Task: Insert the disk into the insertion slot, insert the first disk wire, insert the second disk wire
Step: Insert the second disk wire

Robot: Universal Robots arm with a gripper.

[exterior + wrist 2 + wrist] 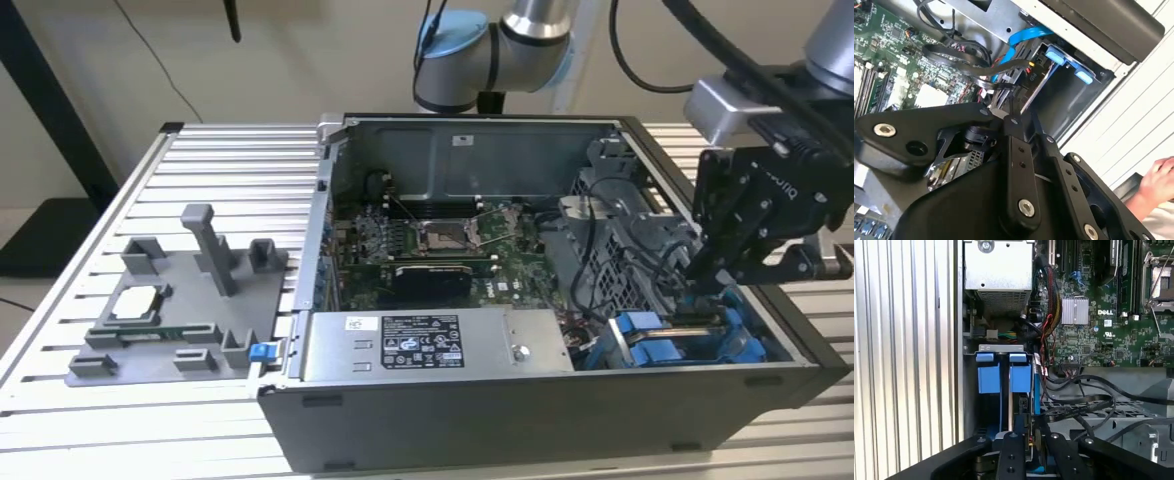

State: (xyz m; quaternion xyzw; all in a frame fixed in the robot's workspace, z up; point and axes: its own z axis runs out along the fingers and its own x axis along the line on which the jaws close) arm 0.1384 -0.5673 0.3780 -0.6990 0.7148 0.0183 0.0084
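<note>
The gripper (694, 300) fingers (grip state unclear) hover at the disk (1019, 405) in the insertion slot (1004, 380); loose cables (1079, 405) beside them could snag.

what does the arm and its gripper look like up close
The arm has silver tube sections, light blue joint caps and black cables trailing off it. The gripper is matte black with jointed link bars dotted with silver screws, mounted under a grey wrist block.

The gripper (1013, 107) is matt black metal. The insertion slot (1004, 347) is dull grey sheet metal with smooth blue plastic fittings (1020, 377).
</note>
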